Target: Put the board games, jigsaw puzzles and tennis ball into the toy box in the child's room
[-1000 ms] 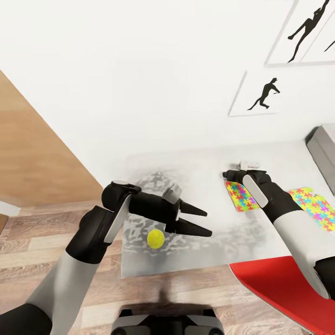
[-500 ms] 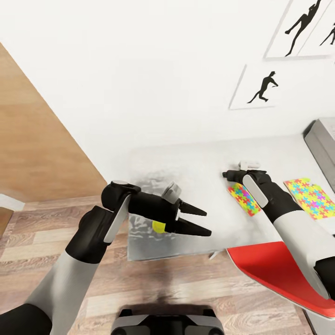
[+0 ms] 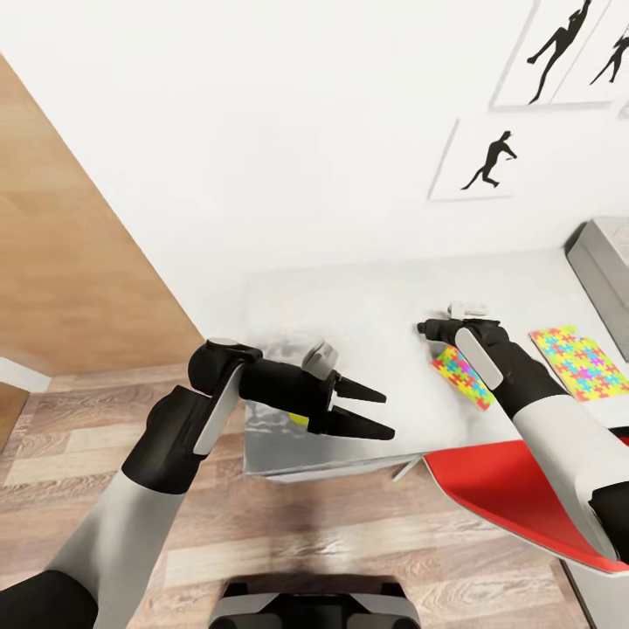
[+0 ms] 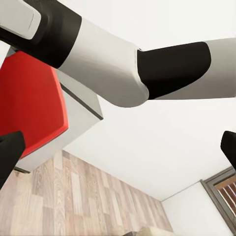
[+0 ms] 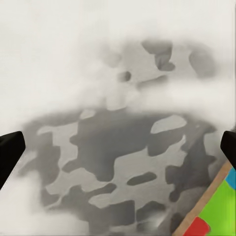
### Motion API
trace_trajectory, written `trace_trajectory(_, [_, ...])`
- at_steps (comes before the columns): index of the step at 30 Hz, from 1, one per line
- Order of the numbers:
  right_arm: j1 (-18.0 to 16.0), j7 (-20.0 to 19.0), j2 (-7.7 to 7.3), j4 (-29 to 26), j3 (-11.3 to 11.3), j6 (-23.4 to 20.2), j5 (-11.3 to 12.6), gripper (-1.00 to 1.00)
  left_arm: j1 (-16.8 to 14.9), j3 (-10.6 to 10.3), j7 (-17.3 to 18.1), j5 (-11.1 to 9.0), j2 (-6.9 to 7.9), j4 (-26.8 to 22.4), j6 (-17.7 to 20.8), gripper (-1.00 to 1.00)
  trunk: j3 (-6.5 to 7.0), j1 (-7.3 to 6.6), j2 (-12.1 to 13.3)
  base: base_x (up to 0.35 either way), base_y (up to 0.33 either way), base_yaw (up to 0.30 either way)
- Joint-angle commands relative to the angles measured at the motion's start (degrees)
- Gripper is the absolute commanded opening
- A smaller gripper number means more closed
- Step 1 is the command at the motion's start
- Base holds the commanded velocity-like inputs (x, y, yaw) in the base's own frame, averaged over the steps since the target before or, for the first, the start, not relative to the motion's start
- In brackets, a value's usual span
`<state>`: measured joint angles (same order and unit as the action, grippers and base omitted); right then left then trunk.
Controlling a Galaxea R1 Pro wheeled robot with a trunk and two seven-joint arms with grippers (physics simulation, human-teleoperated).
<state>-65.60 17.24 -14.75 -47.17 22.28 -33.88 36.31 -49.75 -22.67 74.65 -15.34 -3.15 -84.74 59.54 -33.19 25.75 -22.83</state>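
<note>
White wall and marbled surface (image 3: pixel 367 306) slide back as we retreat — tennis ball (image 3: pixel 300 420) now tucked behind our left gripper (image 3: pixel 371 411), both jaws apart and empty — right gripper (image 3: pixel 430 329) over bare table beside a jigsaw puzzle (image 3: pixel 463 377).

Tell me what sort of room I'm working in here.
Likely a child's bedroom or playroom, with a desk against the wall. Bright jigsaw puzzles lie on the pale marbled table, silhouette pictures of moving figures hang on the white wall, and a red chair stands on the wood floor.
</note>
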Motion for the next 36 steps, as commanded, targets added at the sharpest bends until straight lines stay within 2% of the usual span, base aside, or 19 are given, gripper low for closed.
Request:
trace_trajectory(1, [-0.1, 0.6, -0.08, -0.1, 0.3, -0.1, 0.6, 1.0, -0.1, 0.0, 0.1, -0.1, -0.01, 0.0, 0.5, 1.0, 0.01, 0.04, -0.1, -0.005, 0.0, 0.0])
trace_trajectory(30, [-0.1, 0.7, -0.17, -0.2, -0.3, -0.4, 0.7, 1.0, 0.0, 0.0, 0.0, -0.1, -0.03, 0.0, 0.5, 1.0, 2.7, 0.04, -0.1, 0.0, -0.001, 0.0])
trace_trajectory(36, [-0.1, 0.8, -0.26, -0.1, -0.4, -0.4, 0.8, 1.0, 0.0, 0.0, 0.0, -0.1, -0.09, 0.0, 0.5, 1.0, 3.09, 0.04, -0.1, 0.0, -0.189, 0.0])
